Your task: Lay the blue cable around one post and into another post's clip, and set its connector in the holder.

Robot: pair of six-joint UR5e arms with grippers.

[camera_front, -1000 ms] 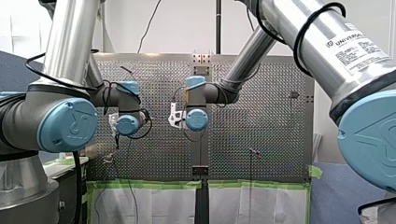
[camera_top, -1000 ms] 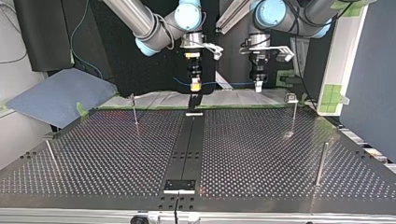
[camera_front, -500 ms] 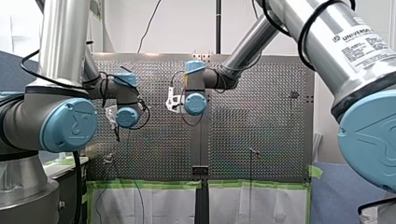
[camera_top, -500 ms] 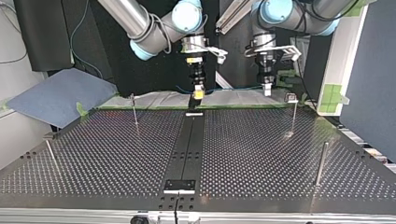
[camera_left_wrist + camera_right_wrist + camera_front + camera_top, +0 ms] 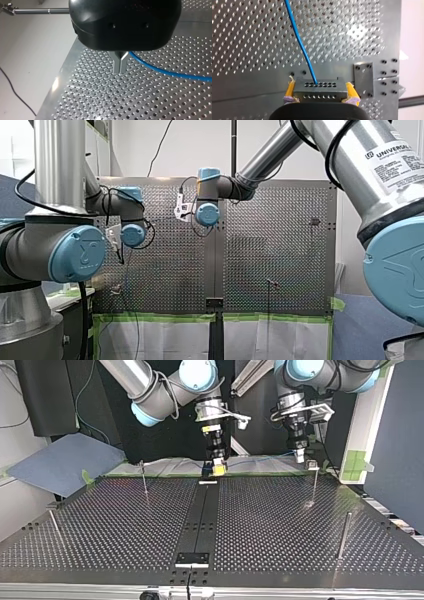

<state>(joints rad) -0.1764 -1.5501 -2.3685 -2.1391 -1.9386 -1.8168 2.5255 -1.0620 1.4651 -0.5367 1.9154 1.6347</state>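
My right end effector (image 5: pixel 320 88) is closed on the connector (image 5: pixel 319 93), a small grey metal block with rows of holes. The block is pinched from both sides between the yellow pads (image 5: pixel 290 88). The blue cable (image 5: pixel 299 42) leaves the middle of the block's forward face and runs straight ahead of the end effector, across the view of the perforated tabletop (image 5: pixel 249 37). In the top view this end effector hangs at the tabletop's far edge, just above the far end of the dark centre strip (image 5: pixel 200 520), and the connector is clear of the surface. From there the cable spans, a little slack, towards that view's right and reaches my left end effector (image 5: pixel 300 456). In the left wrist view its two metal fingers (image 5: pixel 117 63) are brought together to a narrow point. The cable comes out from between them, close under the black body, so this end effector is clamped on the cable itself. Past the fingers the cable trails off to one side over the holes. In the top view my left end effector hovers near the tabletop's far right corner, just beside and slightly above the clip (image 5: pixel 312 465) on top of a thin post (image 5: pixel 314 485). I cannot tell whether the cable touches that clip. Another thin post (image 5: pixel 144 477) stands well apart, at that view's left.
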